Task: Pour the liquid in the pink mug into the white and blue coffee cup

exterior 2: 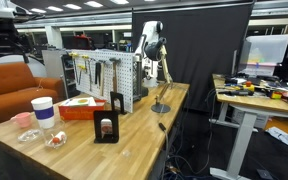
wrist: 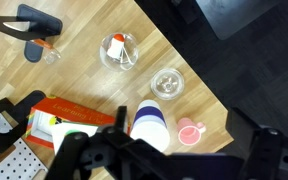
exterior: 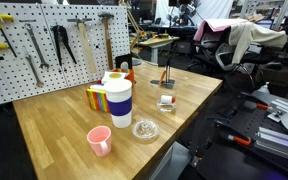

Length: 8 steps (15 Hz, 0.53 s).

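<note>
the pink mug (exterior: 99, 141), small, plain and slightly tapered, stands upright just beside the taller white and blue coffee cup (exterior: 117, 100), nearer the bench (exterior: 54, 130) edge, with bare wood around it. the pincer (wrist: 169, 152) hangs above the cup, spread wide, holding nothing.

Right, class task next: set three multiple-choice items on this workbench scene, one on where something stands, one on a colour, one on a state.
1. Where is the pink mug?
A on the wooden table
B hung on the pegboard
C on the floor

2. What colour is the band round the white and blue coffee cup?
A red
B dark blue
C green

3. How does the pink mug stand?
A on its side
B upside down
C upright

Answers:
1 A, it sits on the tabletop near the coffee cup.
2 B, a dark-blue band circles its middle.
3 C, its open mouth faces up in the wrist view.
</note>
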Each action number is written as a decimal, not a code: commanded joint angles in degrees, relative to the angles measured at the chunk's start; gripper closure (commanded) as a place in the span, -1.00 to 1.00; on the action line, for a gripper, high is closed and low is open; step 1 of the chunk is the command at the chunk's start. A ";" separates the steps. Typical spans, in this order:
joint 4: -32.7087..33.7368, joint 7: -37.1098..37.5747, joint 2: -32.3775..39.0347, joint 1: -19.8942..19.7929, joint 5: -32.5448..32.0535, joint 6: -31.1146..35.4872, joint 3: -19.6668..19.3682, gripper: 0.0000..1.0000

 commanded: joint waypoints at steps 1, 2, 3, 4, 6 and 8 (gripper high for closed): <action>0.11 -0.14 0.00 -0.42 0.18 -0.12 0.37 -1.00; 0.18 0.87 0.61 -0.37 0.49 0.79 0.80 -1.00; 0.64 2.45 1.69 0.01 1.66 1.55 1.43 -1.00; 0.90 4.05 2.63 0.35 2.50 2.55 2.35 -1.00; 1.72 7.78 5.57 1.27 3.63 5.20 5.38 -1.00; 3.42 14.28 9.86 1.41 2.34 7.53 9.17 -1.00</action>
